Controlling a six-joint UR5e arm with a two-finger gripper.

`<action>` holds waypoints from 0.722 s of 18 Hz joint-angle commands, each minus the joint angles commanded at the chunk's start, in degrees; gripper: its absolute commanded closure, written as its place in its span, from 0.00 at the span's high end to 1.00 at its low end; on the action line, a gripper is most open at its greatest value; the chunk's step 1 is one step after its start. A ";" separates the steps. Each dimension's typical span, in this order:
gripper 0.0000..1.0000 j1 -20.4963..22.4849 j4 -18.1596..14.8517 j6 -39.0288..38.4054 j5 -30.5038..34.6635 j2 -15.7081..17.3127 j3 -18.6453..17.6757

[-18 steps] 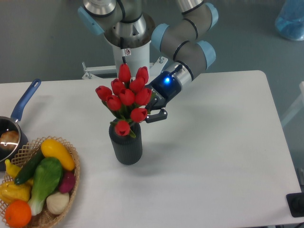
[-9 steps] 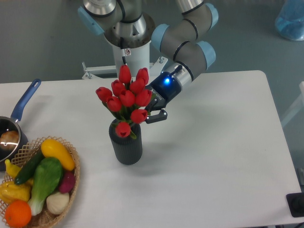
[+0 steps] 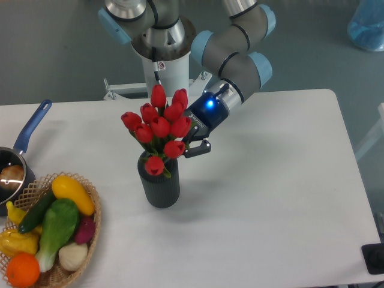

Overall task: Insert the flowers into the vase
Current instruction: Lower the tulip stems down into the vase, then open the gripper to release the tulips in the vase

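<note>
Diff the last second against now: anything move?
Barely. The tulips and gripper crept slightly up and left; stems are in the vase. Whether the gripper holds the stems is hidden. Vase, basket and saucepan unchanged.

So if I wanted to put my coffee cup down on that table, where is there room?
The right half of the table is bare, from the vase across to the right edge. The strip in front of the vase is free too. The left end is crowded: wicker basket of vegetables and saucepan. Avoid the back, by the flowers and gripper.
</note>
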 joint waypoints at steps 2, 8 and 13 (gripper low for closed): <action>0.38 -0.09 -0.09 0.00 1.31 0.00 0.09; 0.39 -0.09 -0.09 -0.09 1.76 0.00 0.09; 0.47 -0.09 -0.09 0.00 4.21 0.09 0.09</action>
